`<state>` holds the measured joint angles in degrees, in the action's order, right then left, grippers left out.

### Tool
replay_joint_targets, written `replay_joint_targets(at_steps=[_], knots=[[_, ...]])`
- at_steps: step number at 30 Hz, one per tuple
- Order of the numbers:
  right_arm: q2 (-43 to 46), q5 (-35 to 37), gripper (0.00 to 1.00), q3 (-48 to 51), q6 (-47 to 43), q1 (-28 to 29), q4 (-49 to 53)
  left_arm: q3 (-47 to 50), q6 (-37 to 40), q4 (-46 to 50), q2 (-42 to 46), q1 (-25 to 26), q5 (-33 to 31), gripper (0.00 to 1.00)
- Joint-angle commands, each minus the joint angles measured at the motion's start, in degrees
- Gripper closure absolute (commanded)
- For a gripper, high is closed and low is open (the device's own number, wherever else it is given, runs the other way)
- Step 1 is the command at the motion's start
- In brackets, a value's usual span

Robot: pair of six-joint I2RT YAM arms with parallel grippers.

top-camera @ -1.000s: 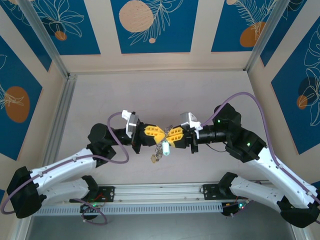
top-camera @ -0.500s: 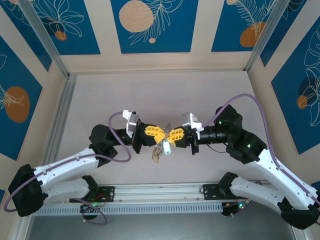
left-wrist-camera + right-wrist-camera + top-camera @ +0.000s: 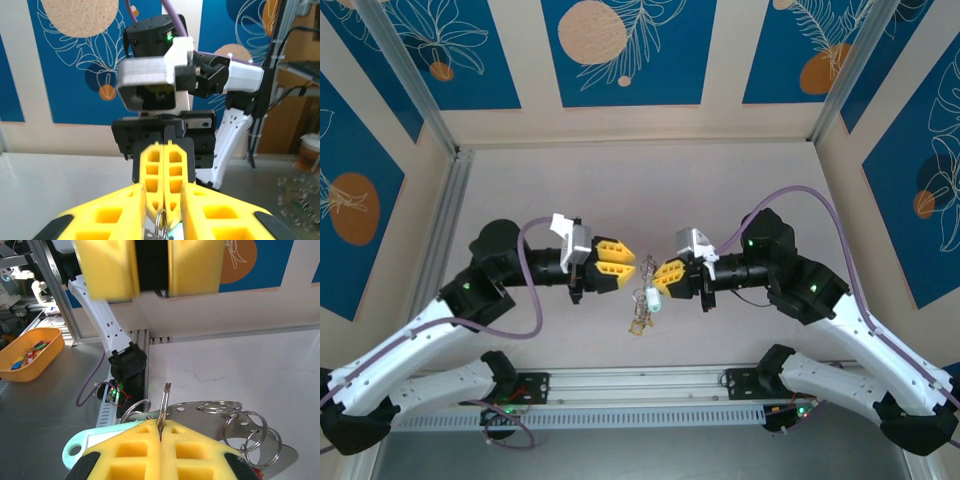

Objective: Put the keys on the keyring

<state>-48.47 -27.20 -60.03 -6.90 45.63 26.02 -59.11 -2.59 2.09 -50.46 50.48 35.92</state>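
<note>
My right gripper (image 3: pixel 657 276) is shut on a silvery split ring (image 3: pixel 164 401) of the keyring (image 3: pixel 212 421), a flat grey metal plate with holes and several rings along its rim. The bundle hangs below the right fingers above the table (image 3: pixel 642 312). A pale teal key tag (image 3: pixel 653 299) hangs with it, also lying beside my right fingers (image 3: pixel 88 444). A speck of red (image 3: pixel 255 473) shows under the plate. My left gripper (image 3: pixel 632 266) stands open a short way to the left, touching nothing. In the left wrist view its fingers (image 3: pixel 107 212) frame the right gripper's shut pair and the ring (image 3: pixel 161 223).
An orange basket (image 3: pixel 35 347) with small coloured items sits off the table beside the left arm's base. An aluminium rail (image 3: pixel 640 385) runs along the near edge. Patterned blue walls close the table on three sides; pale bare tabletop (image 3: pixel 640 190) lies beyond the grippers.
The left gripper has opened and drawn back to the left, away from the right gripper. The keyring bundle now hangs from the right gripper alone, which has hardly moved.
</note>
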Motion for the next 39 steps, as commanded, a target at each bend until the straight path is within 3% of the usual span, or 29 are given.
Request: replay_joint_targets(at_steps=[1, 12, 39], knots=[[-0.2, -0.7, 1.0, -2.9, -0.8, 0.0, 1.0, -5.4, 10.5, 20.3, -2.4, -0.1, -1.4, 0.72], [-2.2, -3.3, 1.0, -5.0, -1.8, 0.0, 3.6, -13.8, 18.1, 31.8, -8.5, 2.1, -1.3, 0.65], [-4.7, -2.8, 1.0, -6.3, -4.7, 0.4, 7.0, -18.6, 19.8, 34.5, -14.3, 3.8, -2.0, 0.72]])
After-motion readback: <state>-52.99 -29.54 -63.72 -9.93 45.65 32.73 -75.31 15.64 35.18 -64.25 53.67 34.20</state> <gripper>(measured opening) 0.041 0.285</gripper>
